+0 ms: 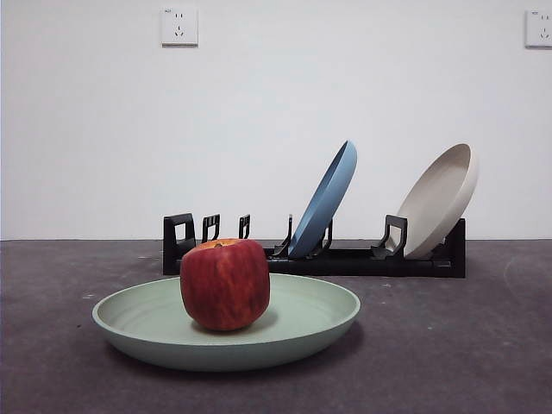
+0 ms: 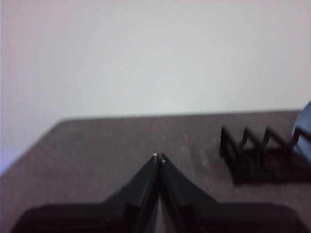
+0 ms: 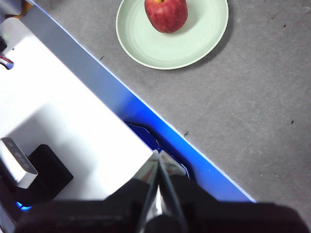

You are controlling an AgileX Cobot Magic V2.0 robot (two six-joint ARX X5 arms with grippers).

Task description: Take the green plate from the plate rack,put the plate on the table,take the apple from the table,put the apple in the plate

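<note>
Saw the green plate (image 1: 293, 332) flat on the table (image 1: 466, 345), near and left of centre, with the apple (image 1: 225, 285) upright inside it, a little left of the plate's middle, stem dip up. Found the plate rack (image 1: 345, 259) farther back, just behind the plate's far rim and running off to the right: empty slots at its left end, a blue plate (image 1: 326, 203) leaning in the middle, a beige plate (image 1: 442, 200) leaning at the right end. Noticed two wall sockets (image 1: 179, 26) high on the white wall behind. Spotted neither arm in the front view. Read the left gripper (image 2: 159, 157) as pinched closed, tips touching and nothing between them, held high over bare table with the rack's empty left end (image 2: 243, 145) off to one side and well apart. Read the right gripper (image 3: 159, 155) likewise as closed tight and holding nothing, hanging over the table's near edge beside a white surface (image 3: 63, 111), with plate (image 3: 194, 43) and apple (image 3: 166, 14) well away from it. Judged every step of the task as finished: plate off the rack and down, apple resting in it, no jaw in contact with anything. Expected no further handling to be called for, only keeping both arms clear of the plate so the apple would not be nudged or rolled.
</note>
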